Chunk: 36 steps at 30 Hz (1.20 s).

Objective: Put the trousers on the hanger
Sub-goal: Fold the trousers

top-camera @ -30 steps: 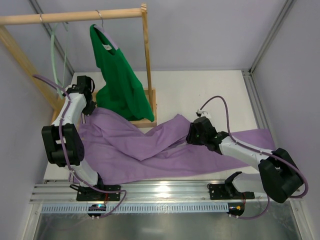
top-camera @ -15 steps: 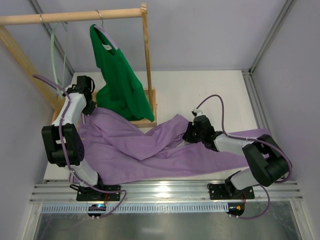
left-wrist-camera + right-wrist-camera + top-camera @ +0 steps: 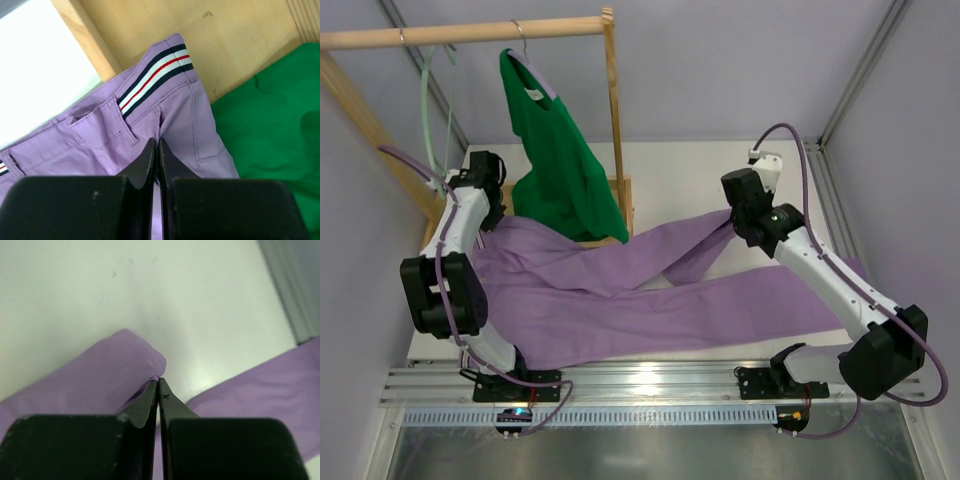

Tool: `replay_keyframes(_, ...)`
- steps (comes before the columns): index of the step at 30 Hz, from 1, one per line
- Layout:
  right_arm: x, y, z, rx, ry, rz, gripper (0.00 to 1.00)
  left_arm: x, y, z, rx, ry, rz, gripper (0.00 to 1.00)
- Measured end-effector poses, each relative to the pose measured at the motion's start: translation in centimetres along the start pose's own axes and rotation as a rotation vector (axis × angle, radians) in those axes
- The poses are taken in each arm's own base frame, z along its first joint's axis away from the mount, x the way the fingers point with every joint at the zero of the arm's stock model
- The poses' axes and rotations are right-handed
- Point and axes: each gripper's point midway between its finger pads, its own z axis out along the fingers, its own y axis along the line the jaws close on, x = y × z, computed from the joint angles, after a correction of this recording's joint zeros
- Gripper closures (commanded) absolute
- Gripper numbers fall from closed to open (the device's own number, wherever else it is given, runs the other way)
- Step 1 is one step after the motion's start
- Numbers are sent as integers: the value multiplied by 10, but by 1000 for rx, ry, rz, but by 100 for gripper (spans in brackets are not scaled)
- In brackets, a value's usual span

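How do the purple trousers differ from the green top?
The trousers are lilac; the green top is bright green. The trousers lie mostly across the table, while the top hangs from the wooden rail. The left pincer and right pincer are shut on the trousers; neither grips the top. Both are soft cloth garments.

One trousers (image 3: 620, 300), one top (image 3: 560, 170), two hangers (image 3: 425, 100) (one bare).

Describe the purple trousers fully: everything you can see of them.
The trousers are soft lilac fabric, spread creased across the white table, legs toward the right. Their striped waistband lies by the wooden rack base. The left gripper pinches the waist; the right gripper pinches one leg's fold, raised.
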Motion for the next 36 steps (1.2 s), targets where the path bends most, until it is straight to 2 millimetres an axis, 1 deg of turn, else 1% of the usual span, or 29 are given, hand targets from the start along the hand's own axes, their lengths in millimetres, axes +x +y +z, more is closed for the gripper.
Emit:
replay_keyframes(1, -11, -8, -5, 44, -23, -1, 96, -2, 2, 0, -7, -6, -1, 100)
replay_keyframes(2, -17, -16, -8, 82, -34, -7, 96, -4, 4, 0, -14, -11, 1, 100)
replay_keyframes(4, -23, -33, -13, 173, -46, -30, 96, -7, 8, 1, -27, -22, 8, 100)
replay_keyframes(7, -20, -51, -13, 285, -33, -81, 96, -11, 13, 2, -44, -34, 10, 100)
replay_keyframes(8, -15, -54, -11, 309, -18, -109, 96, -12, 14, 3, -49, -36, 10, 100)
replay_keyframes(9, -8, -51, -9, 301, 5, -139, 93, -13, 16, 4, -52, -37, 8, 100)
replay_keyframes(10, -3, -45, -6, 272, 20, -161, 91, -14, 16, 4, -53, -38, 7, 100)
replay_keyframes(11, 8, -34, -1, 212, 43, -191, 86, -14, 17, 4, -54, -39, 6, 100)
replay_keyframes(14, 38, 4, 7, 8, 115, -243, 82, -15, 17, 3, -46, -41, 9, 100)
replay_keyframes(15, 44, 16, 8, -51, 134, -255, 77, -16, 16, 3, -41, -43, 7, 100)
replay_keyframes(17, 50, 39, 12, -167, 159, -265, 71, -17, 16, 0, -32, -46, 5, 100)
replay_keyframes(18, 52, 52, 13, -223, 174, -272, 62, -17, 17, -1, -29, -47, 4, 100)
replay_keyframes(19, 54, 61, 14, -263, 190, -275, 59, -18, 17, -2, -26, -48, 3, 100)
replay_keyframes(21, 56, 74, 14, -328, 214, -272, 54, -18, 16, -3, -23, -51, 1, 100)
replay_keyframes(23, 58, 78, 10, -364, 234, -238, 47, -19, 16, -2, -23, -52, 0, 100)
replay_keyframes(24, 58, 78, 7, -376, 237, -215, 44, -19, 17, -2, -23, -52, -1, 100)
replay_keyframes(26, 62, 70, -2, -381, 241, -167, 37, -19, 17, -1, -25, -51, -2, 100)
replay_keyframes(29, 71, 48, -15, -349, 243, -114, 35, -19, 18, -1, -25, -51, -1, 100)
replay_keyframes(31, 79, 34, -19, -309, 250, -98, 34, -19, 18, -1, -25, -52, 0, 100)
replay_keyframes(34, 94, 10, -22, -222, 264, -60, 34, -19, 17, 0, -22, -53, 1, 100)
replay_keyframes(36, 108, -4, -22, -166, 279, -29, 33, -19, 17, 0, -21, -52, 4, 100)
